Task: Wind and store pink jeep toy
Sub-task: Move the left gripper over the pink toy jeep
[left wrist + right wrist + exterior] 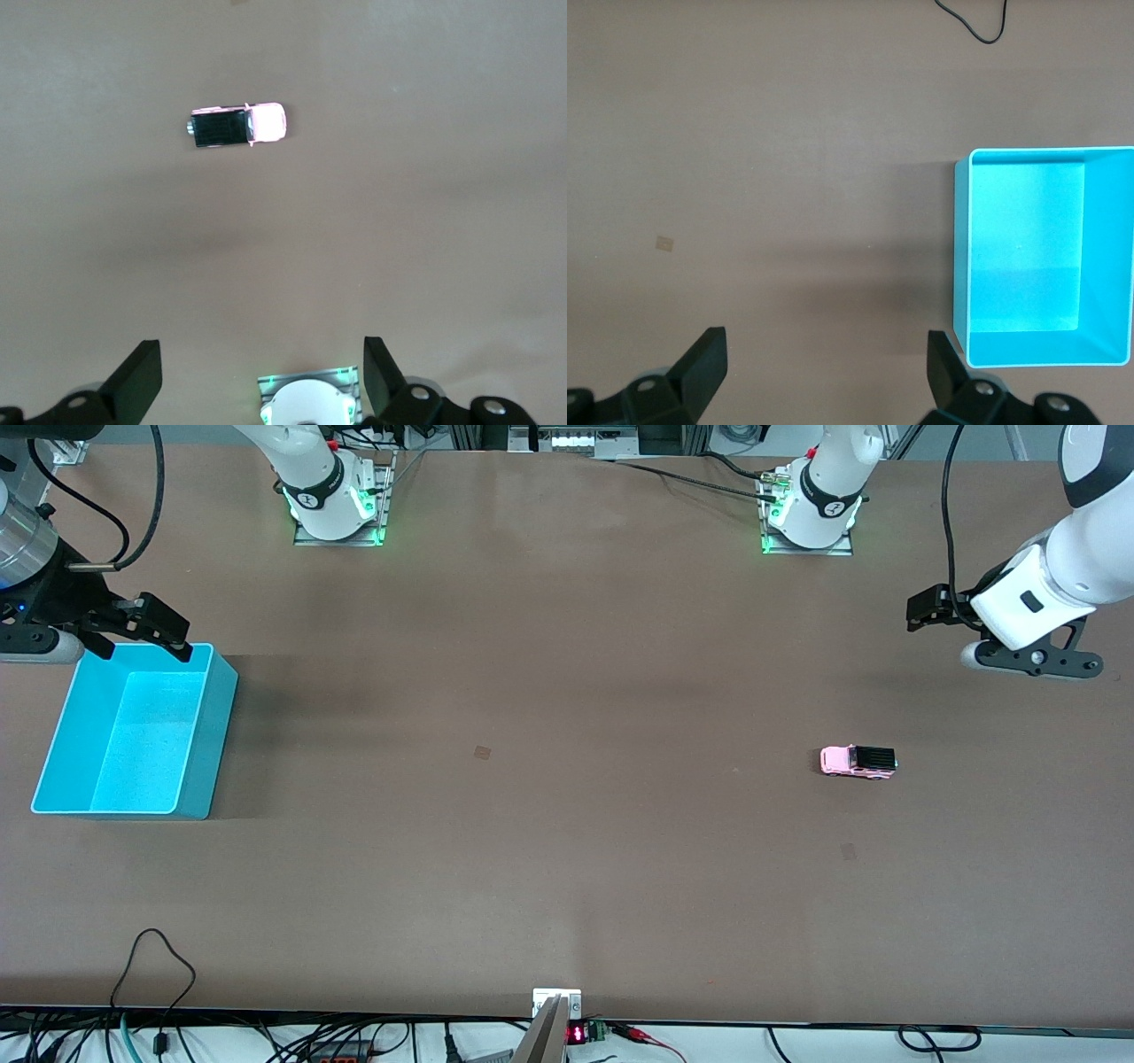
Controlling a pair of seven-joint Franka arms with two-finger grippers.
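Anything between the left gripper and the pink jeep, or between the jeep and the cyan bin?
Nothing visible. The left gripper hangs open, up in the air at its end of the table; only bare table lies between it and the pink jeep toy. The stretch to the cyan bin is bare too. The right gripper hovers open at the bin's rim.

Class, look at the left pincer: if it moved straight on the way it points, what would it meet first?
Probably bare table: the open left pincer points down at it, the pink jeep toy lying off that line.

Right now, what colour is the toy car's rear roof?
Black, on a light-pink toy car; it shows best in the front view.
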